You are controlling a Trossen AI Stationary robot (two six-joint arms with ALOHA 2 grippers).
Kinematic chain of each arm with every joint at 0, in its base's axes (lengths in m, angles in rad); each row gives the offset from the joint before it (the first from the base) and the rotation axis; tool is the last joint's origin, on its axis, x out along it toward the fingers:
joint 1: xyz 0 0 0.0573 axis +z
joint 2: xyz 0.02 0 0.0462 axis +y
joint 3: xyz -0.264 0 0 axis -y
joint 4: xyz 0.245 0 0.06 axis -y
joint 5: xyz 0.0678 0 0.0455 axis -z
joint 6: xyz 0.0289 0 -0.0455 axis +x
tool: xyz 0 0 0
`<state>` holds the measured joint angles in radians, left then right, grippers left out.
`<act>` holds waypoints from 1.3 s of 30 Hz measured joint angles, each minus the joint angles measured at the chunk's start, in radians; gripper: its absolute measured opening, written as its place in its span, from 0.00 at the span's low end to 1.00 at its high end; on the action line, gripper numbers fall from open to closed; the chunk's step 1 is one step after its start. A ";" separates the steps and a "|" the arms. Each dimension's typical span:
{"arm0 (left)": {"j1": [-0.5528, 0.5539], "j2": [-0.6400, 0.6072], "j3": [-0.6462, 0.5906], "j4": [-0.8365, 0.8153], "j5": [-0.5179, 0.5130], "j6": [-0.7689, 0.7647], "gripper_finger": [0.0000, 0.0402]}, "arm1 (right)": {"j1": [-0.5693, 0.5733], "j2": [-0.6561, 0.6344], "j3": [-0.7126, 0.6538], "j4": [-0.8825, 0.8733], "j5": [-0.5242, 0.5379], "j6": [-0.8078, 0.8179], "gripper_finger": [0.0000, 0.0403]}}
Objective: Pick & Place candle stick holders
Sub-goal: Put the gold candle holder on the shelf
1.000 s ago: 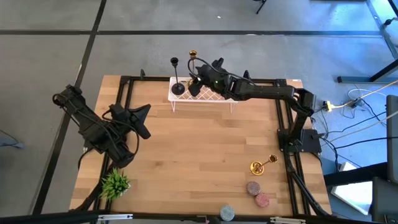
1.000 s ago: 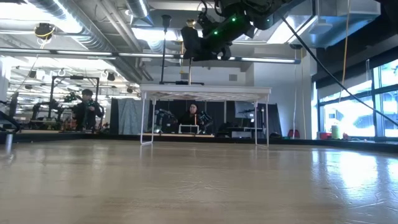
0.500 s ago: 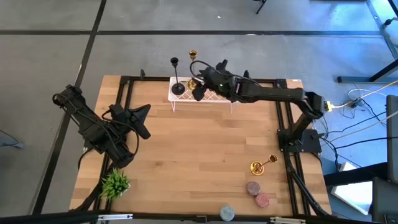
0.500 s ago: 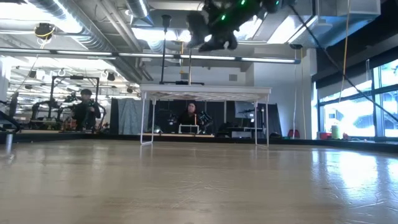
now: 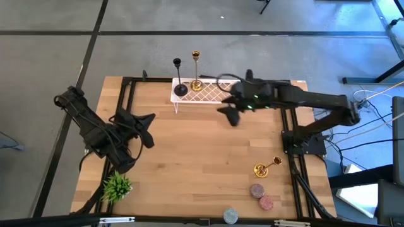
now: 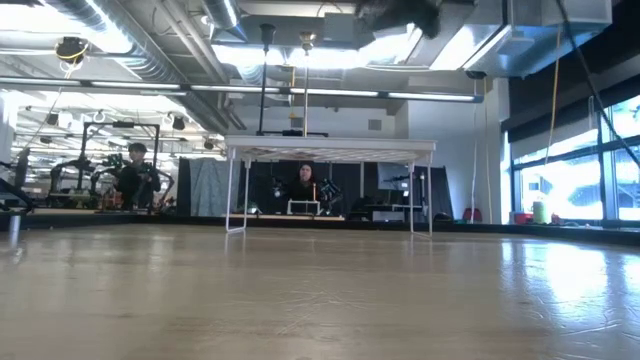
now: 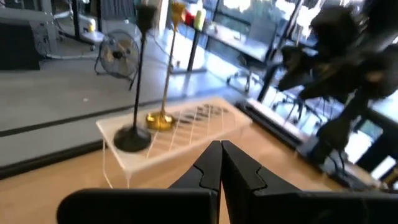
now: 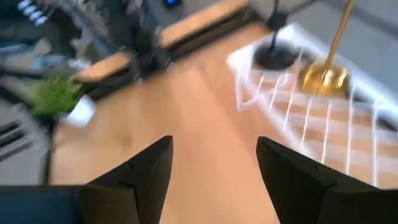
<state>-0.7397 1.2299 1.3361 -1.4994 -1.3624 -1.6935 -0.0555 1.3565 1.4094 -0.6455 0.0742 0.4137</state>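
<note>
Black holder (image 5: 179,81) and one gold holder (image 5: 196,74) stand upright, side by side, on the white wire rack (image 5: 218,96) at the counter's (image 5: 202,157) far edge. Second gold holder (image 5: 266,167) stands upright near the right front, beside two round discs (image 5: 261,195). Right pincer (image 5: 228,114) hangs over the counter just off the rack, fingers apart, holding nothing. Left pincer (image 5: 148,129) waits at the left side, fingers pressed together, empty. Low view cuts off most of the right arm; holder bases hidden behind the rack's edge there.

high: straight down | low: table-level, across | wrists: forward | all share white rack (image 5: 205,93)
</note>
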 joint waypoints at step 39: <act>0.406 0.810 0.030 2.176 1.045 0.945 0.04 | 1.070 -0.317 0.000 -0.692 0.152 0.851 0.29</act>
<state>-0.3340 2.0400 1.3665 0.6769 -0.3172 -0.7482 1.0145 1.0393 1.4090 -1.3379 0.2257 1.2649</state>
